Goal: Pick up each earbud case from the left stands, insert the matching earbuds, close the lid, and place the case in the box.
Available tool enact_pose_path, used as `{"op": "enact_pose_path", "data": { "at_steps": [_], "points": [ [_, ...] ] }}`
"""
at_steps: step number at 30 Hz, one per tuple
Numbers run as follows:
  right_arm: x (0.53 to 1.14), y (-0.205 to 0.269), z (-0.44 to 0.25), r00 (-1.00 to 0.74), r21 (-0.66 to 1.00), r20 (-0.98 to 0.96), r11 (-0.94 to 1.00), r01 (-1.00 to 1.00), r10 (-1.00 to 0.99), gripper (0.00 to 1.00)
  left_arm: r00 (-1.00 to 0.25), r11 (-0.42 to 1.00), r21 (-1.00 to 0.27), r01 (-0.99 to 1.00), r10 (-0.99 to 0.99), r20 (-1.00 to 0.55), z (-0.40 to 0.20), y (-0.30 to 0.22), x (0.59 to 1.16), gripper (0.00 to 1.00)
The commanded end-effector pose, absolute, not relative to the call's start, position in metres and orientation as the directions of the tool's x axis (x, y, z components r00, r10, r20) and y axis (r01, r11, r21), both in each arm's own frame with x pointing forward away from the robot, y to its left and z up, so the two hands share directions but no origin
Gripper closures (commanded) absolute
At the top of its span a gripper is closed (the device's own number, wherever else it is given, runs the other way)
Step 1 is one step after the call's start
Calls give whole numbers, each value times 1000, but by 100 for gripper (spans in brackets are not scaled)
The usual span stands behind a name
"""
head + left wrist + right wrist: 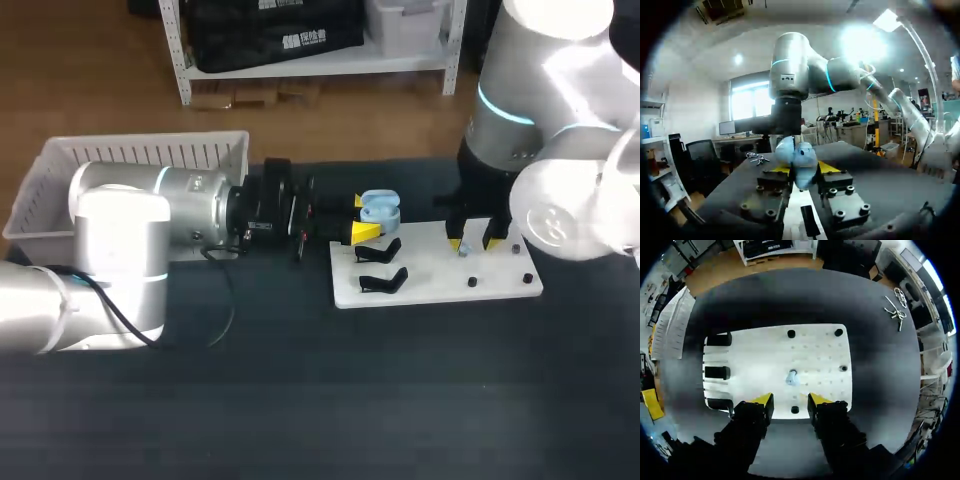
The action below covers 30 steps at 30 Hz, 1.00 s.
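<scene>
A light blue earbud case (380, 208) with its lid up hangs over the left end of the white board (437, 290), and my left gripper (364, 230) is shut on it. In the left wrist view the case (800, 162) sits between the yellow fingertips (828, 167). A small pale blue earbud (791, 377) stands on the board (815, 347), just ahead of my right gripper (790, 401). That gripper is open with nothing between its fingers. From above, the right gripper (470, 243) hovers right over the earbud (463, 250).
Black stands (380, 250) (383, 282) occupy the board's left part, and small black pegs (472, 283) (527, 278) dot its right part. A white basket (130, 160) sits at the table's far left. A bunch of keys (895, 310) lies on the dark table mat.
</scene>
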State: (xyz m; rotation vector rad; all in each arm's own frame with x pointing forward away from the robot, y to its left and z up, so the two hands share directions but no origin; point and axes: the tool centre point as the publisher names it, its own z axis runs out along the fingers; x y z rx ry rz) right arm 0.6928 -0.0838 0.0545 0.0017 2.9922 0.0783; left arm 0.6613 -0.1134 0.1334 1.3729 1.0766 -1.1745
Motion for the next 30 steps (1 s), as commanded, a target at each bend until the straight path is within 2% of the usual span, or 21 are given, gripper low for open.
{"op": "enact_pose_path", "data": {
  "at_steps": [1,10,30],
  "points": [
    [694,-83,48,-989,52,-148,999,-8,0,57,138,-108,135,985,20,-990,133,-114,661,100],
    [701,-86,41,-991,62,-130,998,-5,3,54,138,-108,135,985,20,-990,133,-114,661,100],
    [709,-84,31,-988,87,-142,995,41,53,62,138,-108,135,985,20,-990,133,-114,661,100]
  ]
}}
